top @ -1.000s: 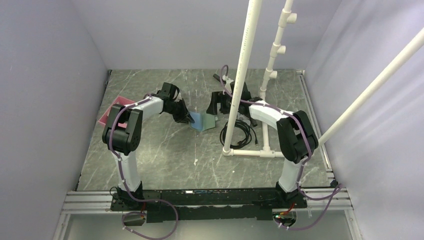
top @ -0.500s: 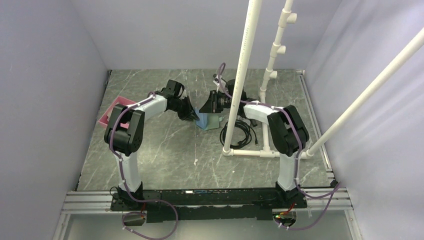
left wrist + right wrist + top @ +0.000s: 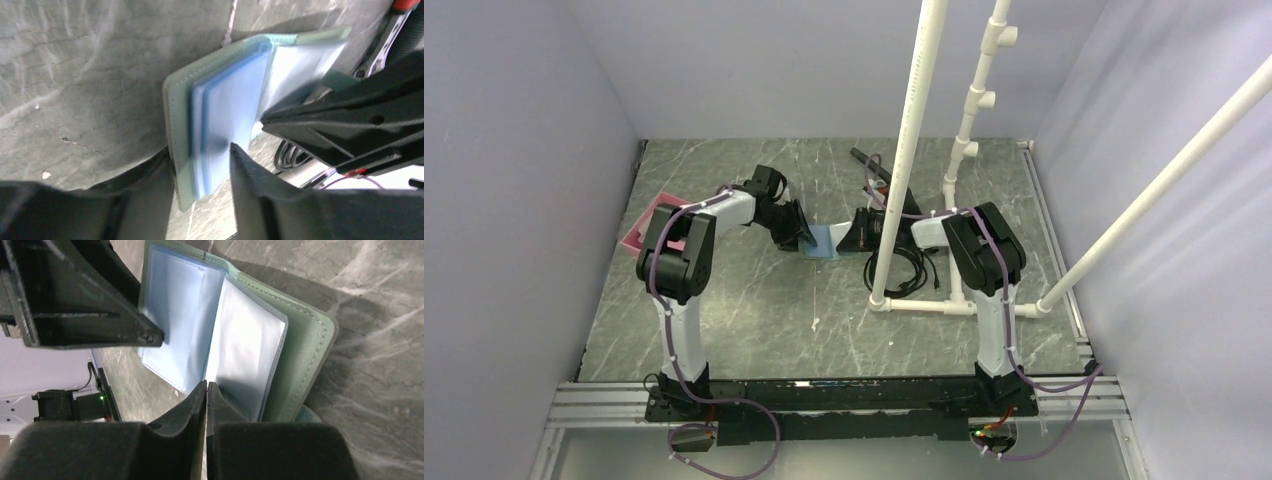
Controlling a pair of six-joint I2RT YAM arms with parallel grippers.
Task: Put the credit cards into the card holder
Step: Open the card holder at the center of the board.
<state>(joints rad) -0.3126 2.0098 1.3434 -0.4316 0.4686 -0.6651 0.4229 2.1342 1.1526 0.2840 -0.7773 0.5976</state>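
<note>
From above: card holder lying open on the desk, pale blue inside up. Left arm reaching in from one side, right arm from the other, both sets of jaws right at its edges. Pink tray well apart, by the left wall. No cards in sight anywhere.

From the left wrist: left jaws straddling the near edge of the card holder, one finger on the blue sleeves, the other behind the green cover. Not gripping it, by the look of things. Right jaws touching the far half.

From the right wrist: right jaws pressed tight together, tips at the edge of a clear sleeve. Impossible to tell whether pinching that sleeve or nothing. Sleeves apparently bare.

Judging by this: holder opened and steadied, nothing loaded yet, every card left to fetch and slide in.
</note>
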